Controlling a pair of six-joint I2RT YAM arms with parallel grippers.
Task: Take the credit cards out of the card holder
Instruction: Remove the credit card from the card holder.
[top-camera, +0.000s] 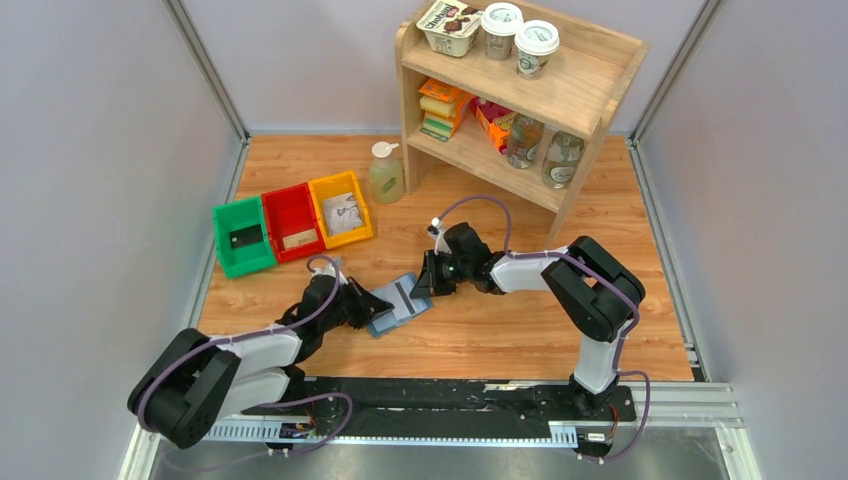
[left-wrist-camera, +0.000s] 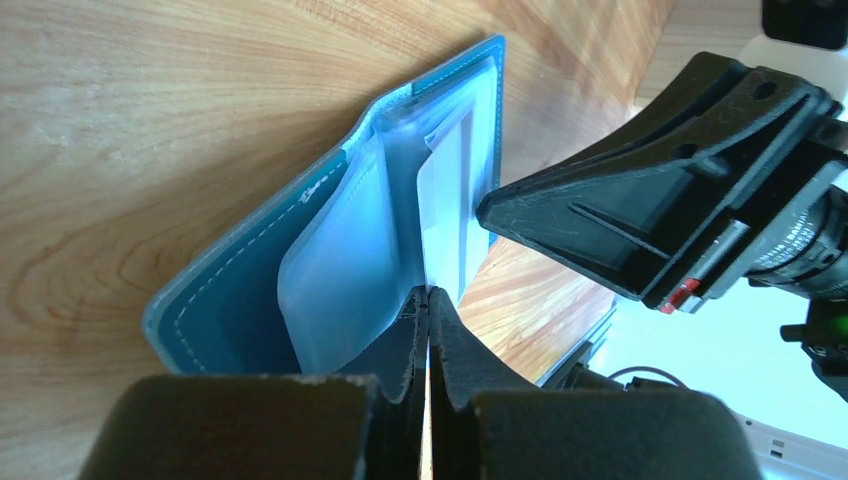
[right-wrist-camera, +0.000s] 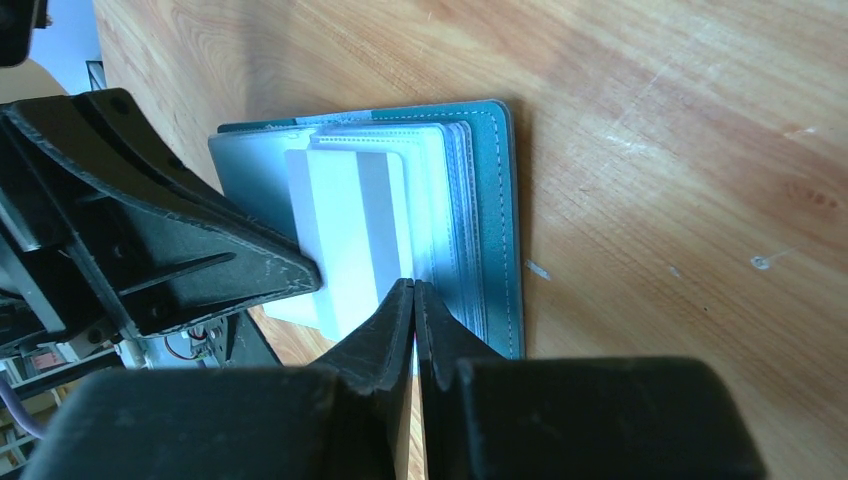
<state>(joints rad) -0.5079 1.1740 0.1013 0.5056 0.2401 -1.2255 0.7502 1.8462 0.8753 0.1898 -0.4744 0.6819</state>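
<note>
The blue-grey card holder (top-camera: 410, 308) lies open on the wooden table, also seen in the left wrist view (left-wrist-camera: 250, 290) and the right wrist view (right-wrist-camera: 490, 200). A white credit card (right-wrist-camera: 335, 230) with a grey stripe sticks partly out of its light-blue pockets; it also shows in the left wrist view (left-wrist-camera: 450, 200). My left gripper (top-camera: 378, 300) (left-wrist-camera: 428, 292) is shut on that card's edge. My right gripper (top-camera: 428, 282) (right-wrist-camera: 413, 285) is shut at the pocket stack's edge, seemingly pinching a pocket leaf of the holder. Other cards lie in the green (top-camera: 245, 236), red (top-camera: 299, 239) and yellow (top-camera: 342, 213) bins.
Three coloured bins (top-camera: 290, 200) stand in a row at the back left. A small soap bottle (top-camera: 386, 176) stands beside a wooden shelf (top-camera: 590, 95) holding cups, jars and packets at the back. Grey walls close in both sides.
</note>
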